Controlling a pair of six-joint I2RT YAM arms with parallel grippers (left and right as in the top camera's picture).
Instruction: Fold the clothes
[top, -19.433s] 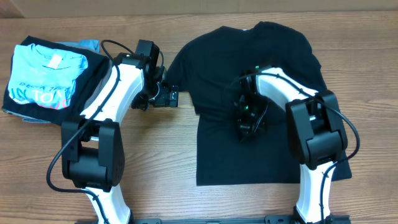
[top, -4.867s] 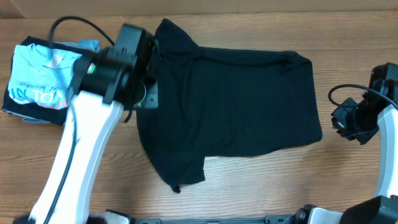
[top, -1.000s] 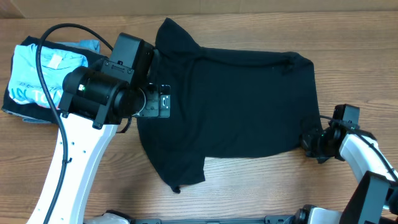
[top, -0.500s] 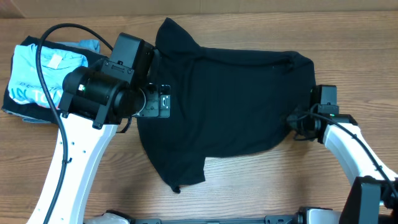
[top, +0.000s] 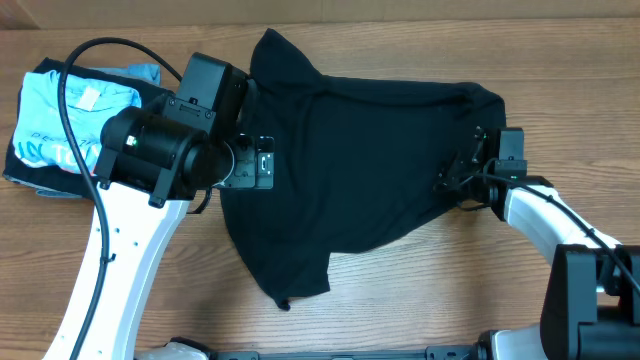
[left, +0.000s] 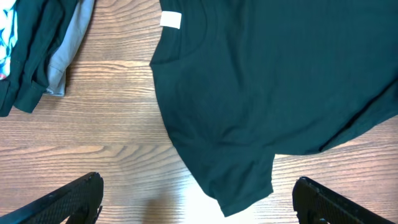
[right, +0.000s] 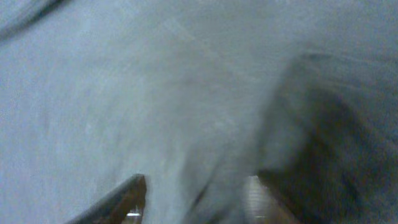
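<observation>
Black T-shirt (top: 370, 160), mid-fold; right gripper (top: 452, 182) at its 3 o'clock edge.
We should lay that edge flat toward 9 o'clock; we cannot tell the right grip; left gripper (top: 258, 165) spread wide, empty.

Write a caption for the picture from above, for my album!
Black T-shirt spread on the wooden table, right arm at its edge, folded light blue T-shirt nearby.

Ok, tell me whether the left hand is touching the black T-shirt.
Apart. The left wrist view shows the left hand wide open, with bare table between each of its fingers and the black T-shirt.
</observation>
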